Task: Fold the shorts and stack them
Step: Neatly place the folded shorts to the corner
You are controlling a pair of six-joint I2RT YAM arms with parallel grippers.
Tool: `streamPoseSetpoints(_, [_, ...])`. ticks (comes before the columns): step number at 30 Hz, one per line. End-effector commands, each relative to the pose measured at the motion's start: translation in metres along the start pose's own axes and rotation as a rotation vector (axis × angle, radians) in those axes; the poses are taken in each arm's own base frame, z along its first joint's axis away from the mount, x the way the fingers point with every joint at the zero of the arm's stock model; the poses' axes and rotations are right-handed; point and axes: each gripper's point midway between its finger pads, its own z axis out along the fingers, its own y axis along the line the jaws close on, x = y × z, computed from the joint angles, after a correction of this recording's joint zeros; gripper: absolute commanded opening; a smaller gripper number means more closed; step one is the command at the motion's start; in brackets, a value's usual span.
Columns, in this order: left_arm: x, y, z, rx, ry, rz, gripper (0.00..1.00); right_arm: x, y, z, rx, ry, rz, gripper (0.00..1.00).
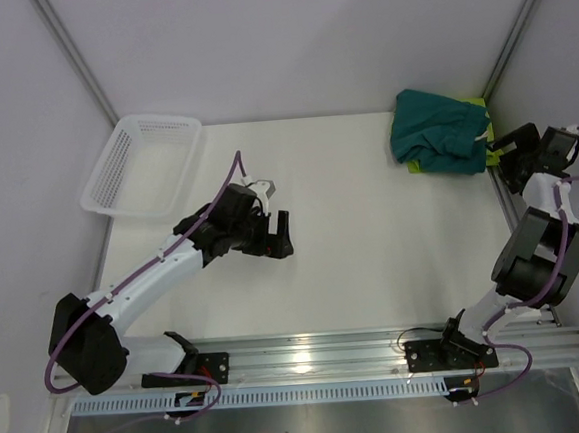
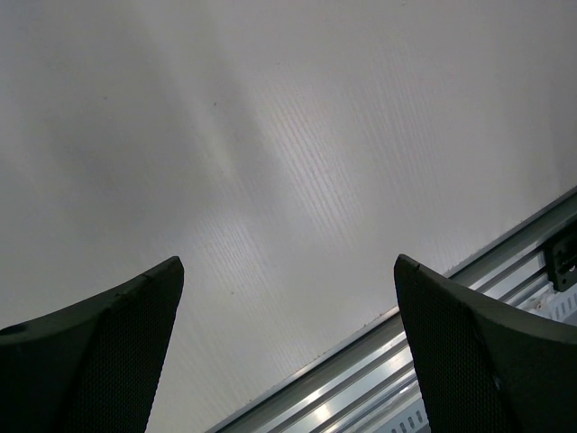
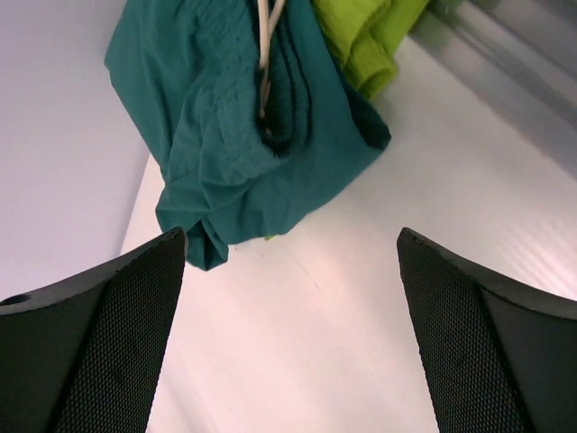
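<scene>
The shorts lie in a loosely folded stack at the table's back right corner. The dark teal pair (image 1: pixel 436 131) is on top, and the lime green pair (image 1: pixel 478 107) peeks out from under it. In the right wrist view the teal shorts (image 3: pixel 242 135) show a white drawstring (image 3: pixel 264 56), with the green pair (image 3: pixel 365 36) behind. My right gripper (image 1: pixel 503 160) is open just beside the stack, its jaws (image 3: pixel 288 298) over bare table and touching nothing. My left gripper (image 1: pixel 276 240) hangs open over the middle of the table (image 2: pixel 288 334), far from the shorts and holding nothing.
A white mesh basket (image 1: pixel 143 164) stands at the back left, tilted against the wall. An aluminium rail (image 1: pixel 310 347) carries both arm bases along the near edge. White walls close in the left, back and right sides.
</scene>
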Motion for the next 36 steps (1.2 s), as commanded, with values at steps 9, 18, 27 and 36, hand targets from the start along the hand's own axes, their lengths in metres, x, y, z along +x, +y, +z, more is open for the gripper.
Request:
streamPoseSetpoints(9, [-0.01,-0.009,-0.008,0.07,-0.046,0.037,0.99,0.043,0.032,-0.011,-0.15,-0.014,0.165,1.0])
streamPoseSetpoints(18, [-0.008,-0.008,-0.014,0.069,-0.06,0.042,0.99,0.087,0.024,0.013,-0.119,0.024,0.306,0.99])
streamPoseSetpoints(27, [-0.01,-0.008,-0.015,0.078,-0.061,0.047,0.99,0.091,0.017,0.039,-0.127,-0.046,0.363,1.0])
streamPoseSetpoints(36, [-0.009,-0.007,-0.009,0.084,-0.044,0.042,0.99,0.079,0.021,0.071,-0.141,-0.101,0.356,0.99])
